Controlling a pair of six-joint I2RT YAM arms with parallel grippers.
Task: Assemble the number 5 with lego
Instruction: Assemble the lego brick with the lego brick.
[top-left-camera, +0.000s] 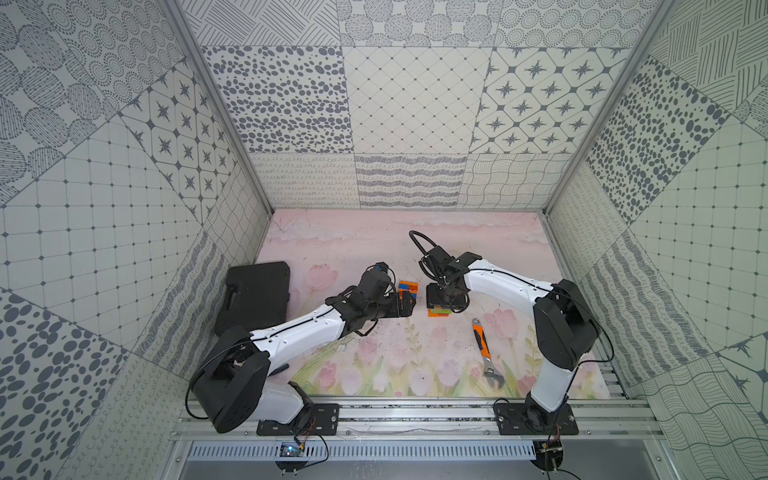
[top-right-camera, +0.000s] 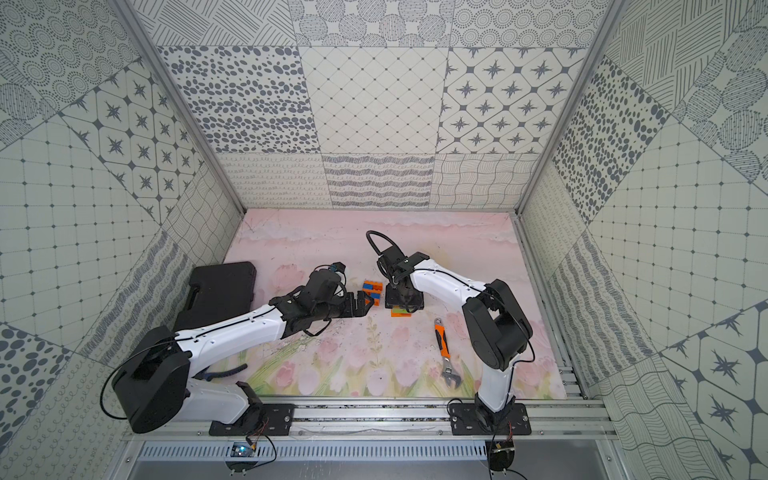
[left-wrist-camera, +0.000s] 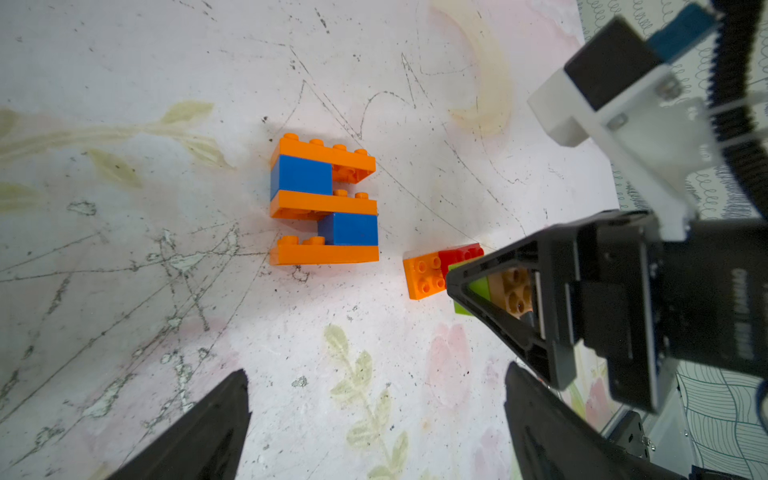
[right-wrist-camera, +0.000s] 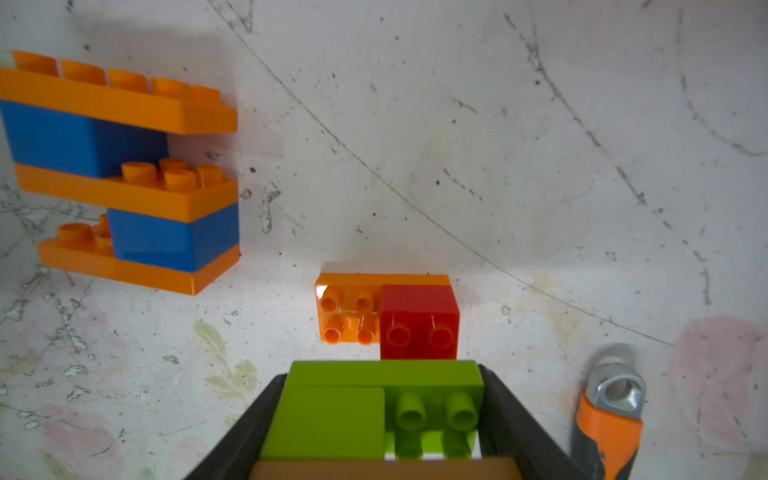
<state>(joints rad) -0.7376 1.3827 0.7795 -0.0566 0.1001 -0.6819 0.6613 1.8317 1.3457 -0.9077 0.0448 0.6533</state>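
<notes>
Orange-and-blue studded plastic brick figure five (left-wrist-camera: 324, 199) lying finished on the pink floral worktop (left-wrist-camera: 124, 291), left pincer (left-wrist-camera: 374, 424) gaping empty beside it, right pincer (right-wrist-camera: 380, 419) clamped on a lime-green brick stack (right-wrist-camera: 374, 411), second orange-red-green-brown build looking incomplete.

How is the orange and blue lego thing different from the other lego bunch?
The orange and blue lego shape lies free on the mat; the mixed lego stack sits in the right gripper. The shape uses two colours; the stack shows orange, red, green and brown. The shape looks bigger. Both are studded bricks.
</notes>
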